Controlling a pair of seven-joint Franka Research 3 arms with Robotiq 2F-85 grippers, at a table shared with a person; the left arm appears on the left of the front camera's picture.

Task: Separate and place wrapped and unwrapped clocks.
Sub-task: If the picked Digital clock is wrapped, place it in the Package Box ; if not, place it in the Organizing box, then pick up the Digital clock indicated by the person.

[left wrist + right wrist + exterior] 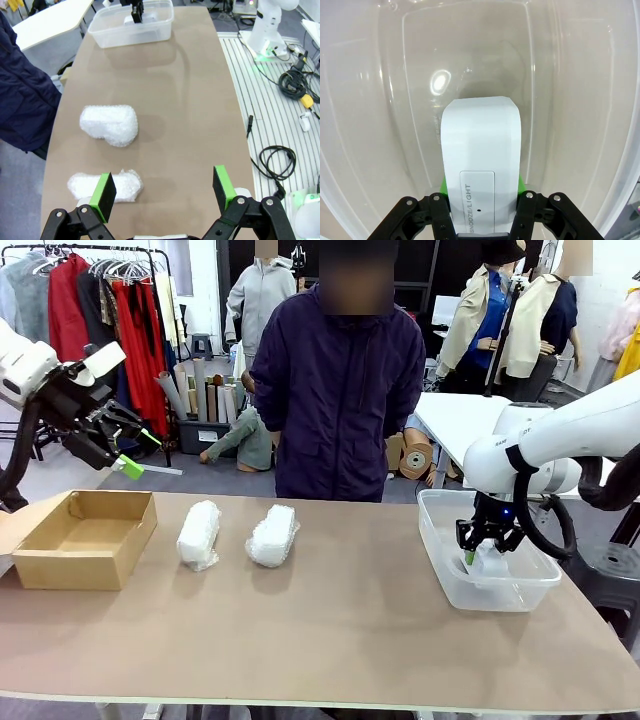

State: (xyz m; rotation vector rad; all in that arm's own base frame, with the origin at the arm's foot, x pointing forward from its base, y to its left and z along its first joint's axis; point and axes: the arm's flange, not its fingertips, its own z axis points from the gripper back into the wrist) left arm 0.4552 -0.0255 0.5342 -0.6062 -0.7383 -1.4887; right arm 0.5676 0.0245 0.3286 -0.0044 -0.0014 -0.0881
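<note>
Right claw (481, 187) clamps bare clock (480, 145) | SNOOZE/LIGHT (468, 198) legible | left claw (164, 190) spread wide

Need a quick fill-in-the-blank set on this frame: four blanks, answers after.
1. The right gripper grips a clock inside the clear tub; that clock is ___ (wrapped/unwrapped).
2. ___ bubble-wrapped bundles lie on the table between the tub and the cardboard box.
3. The left gripper is ___, holding nothing.
4. The clock's button reads SNOOZE/___.

Answers: unwrapped; two; open; LIGHT.
</note>
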